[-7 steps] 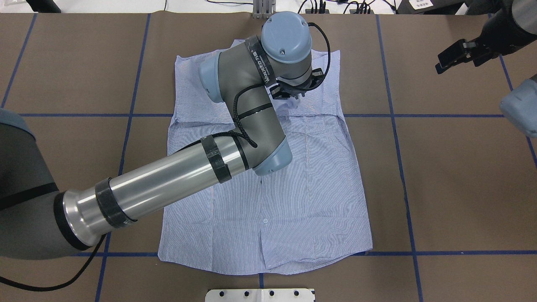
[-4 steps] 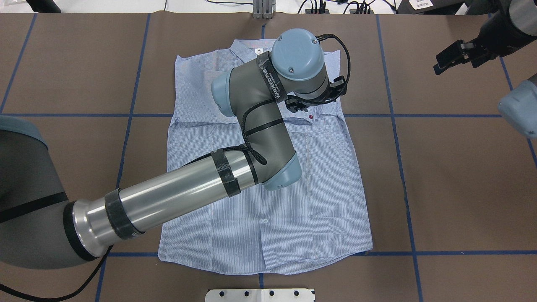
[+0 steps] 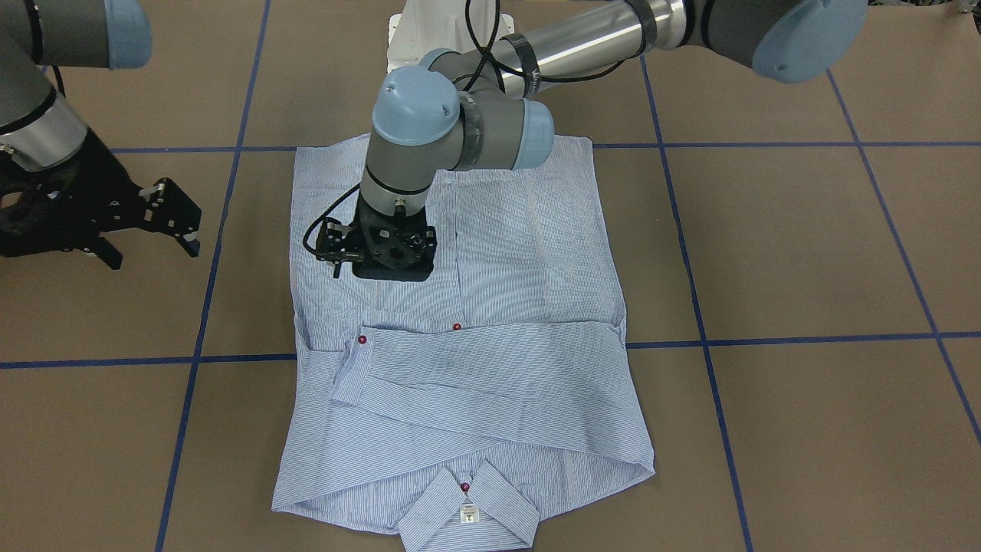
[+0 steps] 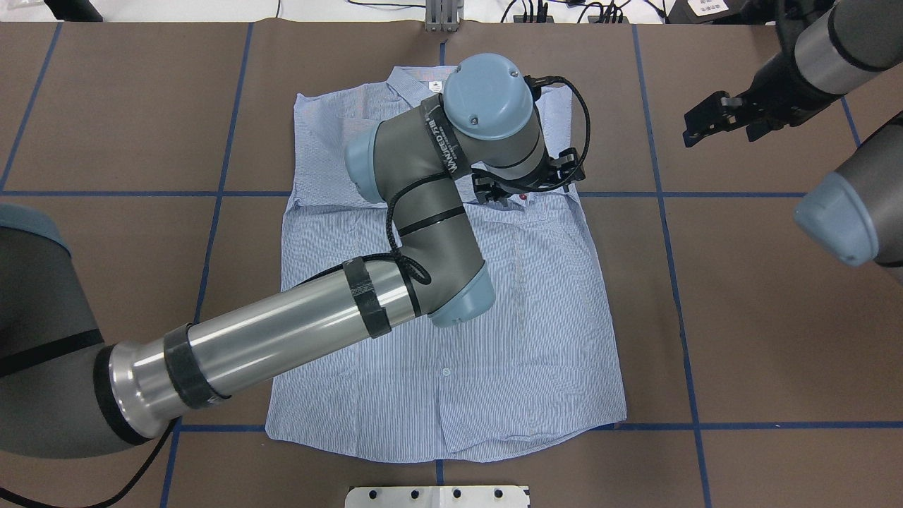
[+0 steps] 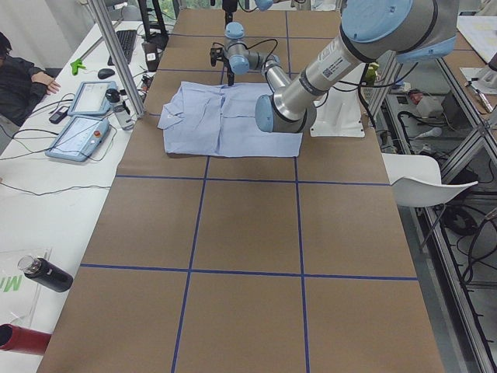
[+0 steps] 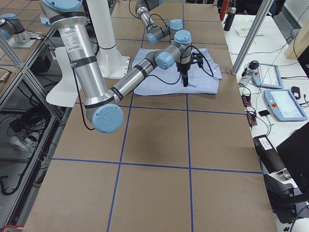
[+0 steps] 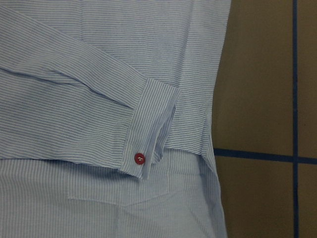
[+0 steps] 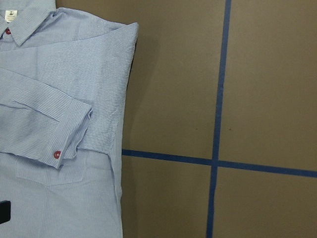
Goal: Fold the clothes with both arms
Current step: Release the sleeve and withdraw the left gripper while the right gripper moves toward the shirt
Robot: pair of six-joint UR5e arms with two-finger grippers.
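The striped shirt (image 4: 536,317) lies flat on the brown table, collar (image 3: 467,506) at the far side from the robot, both sleeves folded across the chest. A cuff with a red button (image 7: 140,157) rests near the shirt's right edge. My left gripper (image 4: 504,197) points down just above that cuff (image 3: 362,340). Its fingers are hidden under the wrist, so I cannot tell if it is open or shut. My right gripper (image 4: 705,123) hovers open and empty over bare table beyond the shirt's right edge (image 8: 121,148).
Blue tape lines (image 4: 663,194) grid the brown table cover. The white pedestal base (image 4: 437,496) sits at the near edge. A side bench holds tablets (image 5: 78,132), and a person (image 5: 19,74) sits there. A dark bottle (image 5: 46,273) stands on that bench.
The left gripper was at the cuff a second ago. The cuff now lies on the shirt with its red button showing. The right gripper has moved left, closer to the shirt.
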